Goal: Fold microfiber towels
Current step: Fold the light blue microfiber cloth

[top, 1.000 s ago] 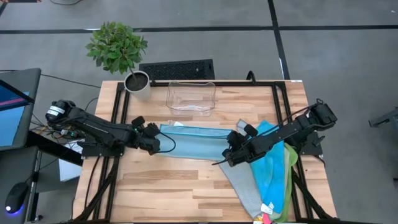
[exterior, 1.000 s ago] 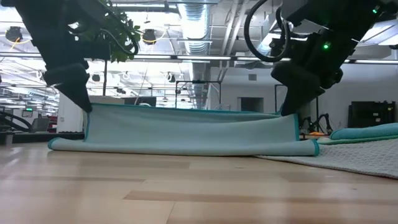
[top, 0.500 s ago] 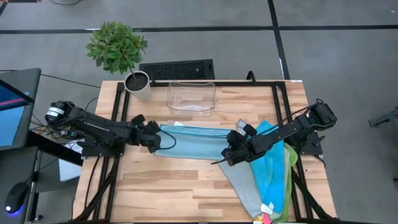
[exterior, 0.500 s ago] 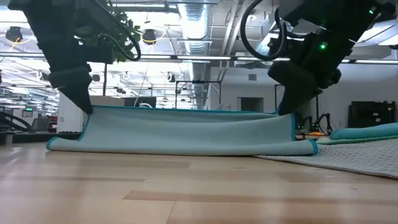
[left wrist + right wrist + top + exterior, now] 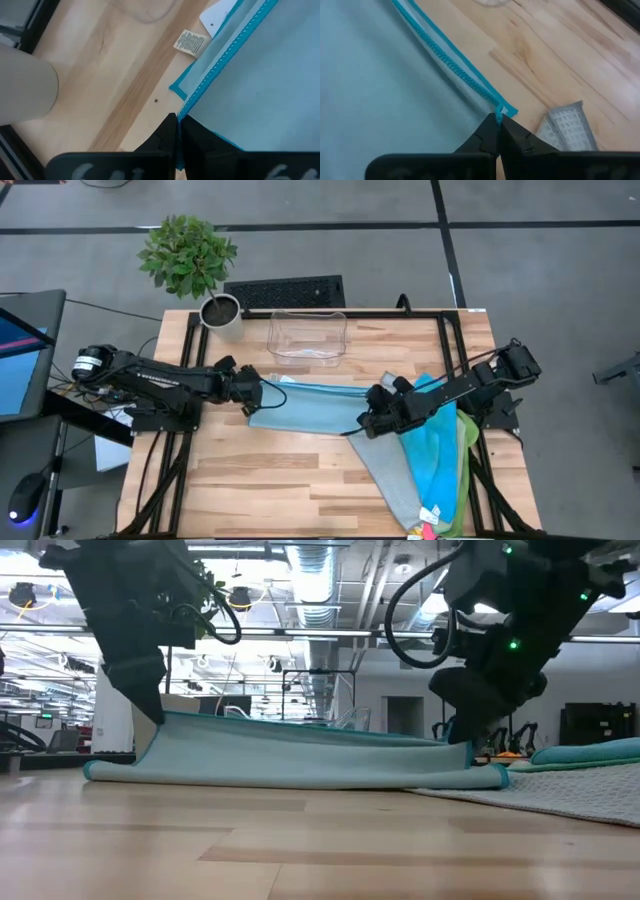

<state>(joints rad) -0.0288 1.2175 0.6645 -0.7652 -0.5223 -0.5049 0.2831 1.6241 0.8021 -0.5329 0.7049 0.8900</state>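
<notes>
Together we pinch the light blue towel mid-table: left gripper and right gripper each have jaws clamped on a corner, lifting its teal-stitched edge.

This is a robotics lab in a large, open industrial hall. The low view looks past the wooden bench to exposed silver ventilation ducts, ceiling pipes and rows of hanging lights. From above, the floor is grey concrete marked with dark lines. A black metal frame borders the bench, a laptop sits beside it, and a potted plant stands at one corner.
</notes>
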